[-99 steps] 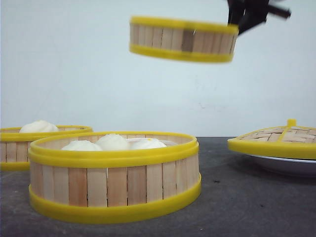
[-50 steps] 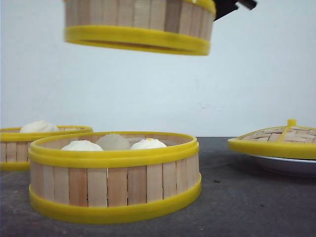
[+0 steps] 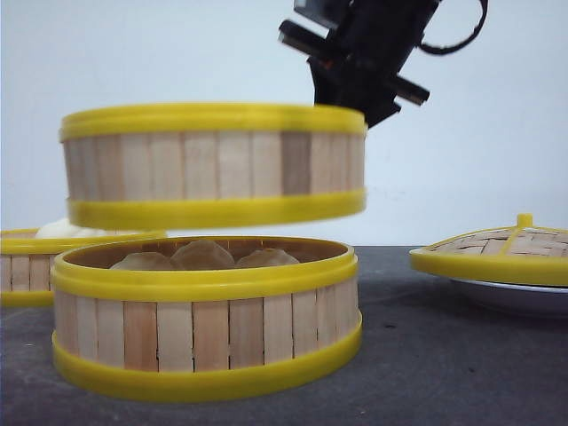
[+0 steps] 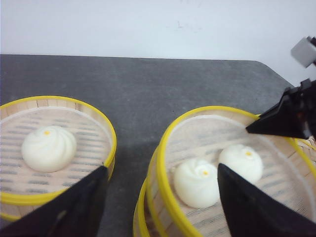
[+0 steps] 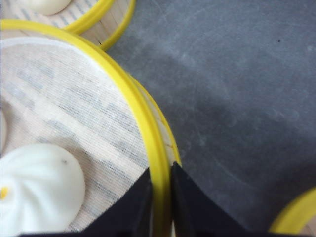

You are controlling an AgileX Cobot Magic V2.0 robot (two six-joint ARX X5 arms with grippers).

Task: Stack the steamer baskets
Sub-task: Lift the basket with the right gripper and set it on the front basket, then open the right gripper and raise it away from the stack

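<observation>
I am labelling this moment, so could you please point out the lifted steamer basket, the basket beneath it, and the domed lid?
lifted steamer basket [image 3: 213, 166], front view, slatted wall.
basket beneath it [image 3: 206, 332], front view, slatted wall.
domed lid [image 3: 499, 242], front view, woven top.

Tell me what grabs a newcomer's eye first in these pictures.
A steamer basket hangs in mid-air just above a second basket that sits on the dark table with buns inside. The right tool pinches the raised basket's yellow rim on its right side. A third basket sits at far left, and a domed woven lid rests on a white plate at far right.
</observation>
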